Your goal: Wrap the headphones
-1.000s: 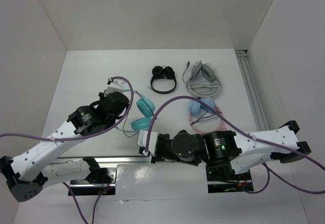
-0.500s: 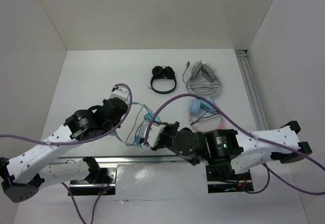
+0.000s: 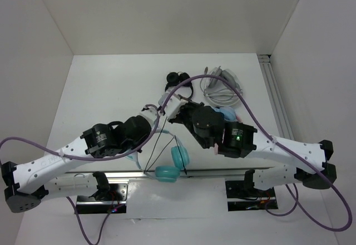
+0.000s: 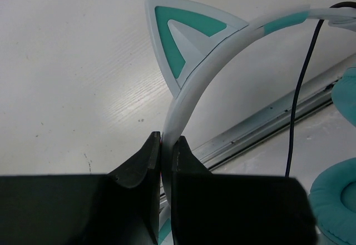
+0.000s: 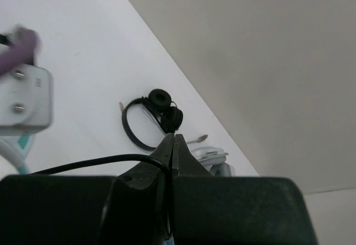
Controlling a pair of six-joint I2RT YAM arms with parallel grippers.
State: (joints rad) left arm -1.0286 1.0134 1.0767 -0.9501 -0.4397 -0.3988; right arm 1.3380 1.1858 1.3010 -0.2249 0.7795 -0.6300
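Note:
The teal headphones [image 3: 178,156] hang in the air near the table's front edge, with both ear cups low. My left gripper [image 4: 167,139] is shut on their pale headband [image 4: 189,95], just below one pointed cat ear [image 4: 183,36]. It shows in the top view [image 3: 156,114] too. The thin black cable [image 3: 158,148] runs down from the grippers toward the ear cups [image 4: 338,203]. My right gripper [image 5: 173,137] is shut on the cable [image 5: 83,164]. In the top view the right gripper [image 3: 173,108] sits close beside the left one.
Small black headphones [image 3: 177,79] and grey-white headphones [image 3: 223,89] lie at the back. Pink-and-blue headphones [image 3: 227,113] are mostly hidden behind my right arm. A metal rail [image 3: 214,171] runs along the front edge and another rail [image 3: 275,98] runs along the right side.
The right gripper has risen and moved toward the back centre, and the left one has sunk a little toward the front. The headphones have come down a little in the air and their ear cups now hang toward the front edge. The right gripper has carried the cable with it.

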